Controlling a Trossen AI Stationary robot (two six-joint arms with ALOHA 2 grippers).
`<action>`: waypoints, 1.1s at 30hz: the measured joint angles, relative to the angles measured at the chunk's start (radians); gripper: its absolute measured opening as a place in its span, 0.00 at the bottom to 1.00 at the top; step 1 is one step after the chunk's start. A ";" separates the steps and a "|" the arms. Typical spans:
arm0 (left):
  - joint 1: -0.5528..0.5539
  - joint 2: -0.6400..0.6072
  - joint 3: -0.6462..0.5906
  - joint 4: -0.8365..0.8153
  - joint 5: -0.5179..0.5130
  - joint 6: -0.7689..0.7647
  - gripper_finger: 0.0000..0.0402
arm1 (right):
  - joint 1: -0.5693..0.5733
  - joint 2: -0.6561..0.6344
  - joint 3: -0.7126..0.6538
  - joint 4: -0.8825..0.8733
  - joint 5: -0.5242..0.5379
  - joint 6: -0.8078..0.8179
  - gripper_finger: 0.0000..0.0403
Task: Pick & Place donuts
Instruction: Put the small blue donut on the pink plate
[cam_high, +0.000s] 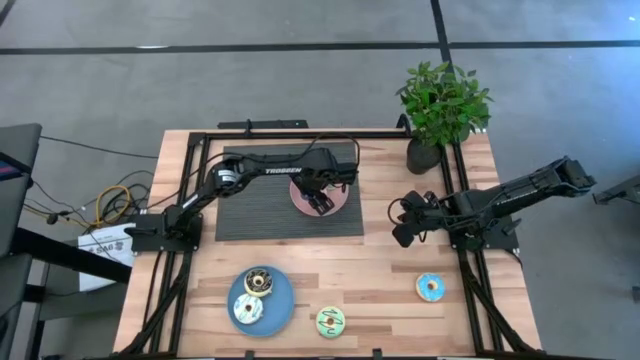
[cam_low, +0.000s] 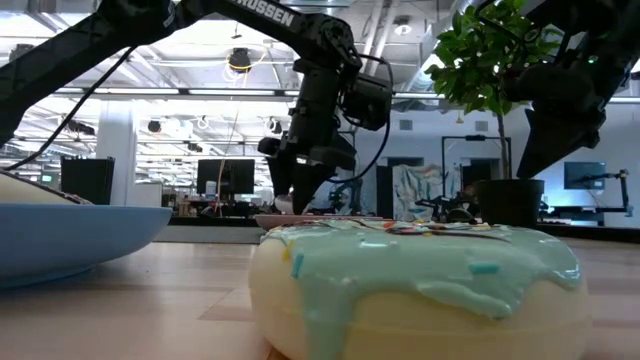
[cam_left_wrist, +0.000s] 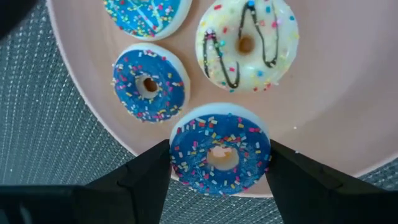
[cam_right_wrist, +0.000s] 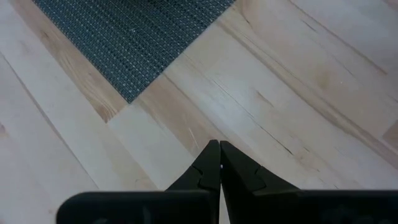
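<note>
My left pincer (cam_left_wrist: 219, 163): fingers flank a blue donut (cam_left_wrist: 219, 154) on pink plate (cam_left_wrist: 348, 106), contact unclear | right pincer (cam_right_wrist: 219, 163): closed, empty.

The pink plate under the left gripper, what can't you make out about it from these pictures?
- High view: left gripper covers most of the pink plate, hiding its donuts.
- Left wrist view: top blue donut cut off by the edge; whether the fingers touch the near blue donut is unclear.
- Low view: the plate shows only edge-on, behind the teal donut.
</note>
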 joint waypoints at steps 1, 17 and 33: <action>0.000 0.000 0.000 0.000 -0.003 -0.008 0.59 | 0.000 0.000 0.000 0.000 0.000 0.000 0.00; -0.002 0.000 0.000 -0.038 0.025 -0.022 0.59 | 0.003 0.000 0.000 0.000 0.000 -0.002 0.00; -0.002 0.000 0.000 -0.053 0.018 -0.041 0.59 | 0.003 0.000 0.000 0.000 -0.002 -0.002 0.00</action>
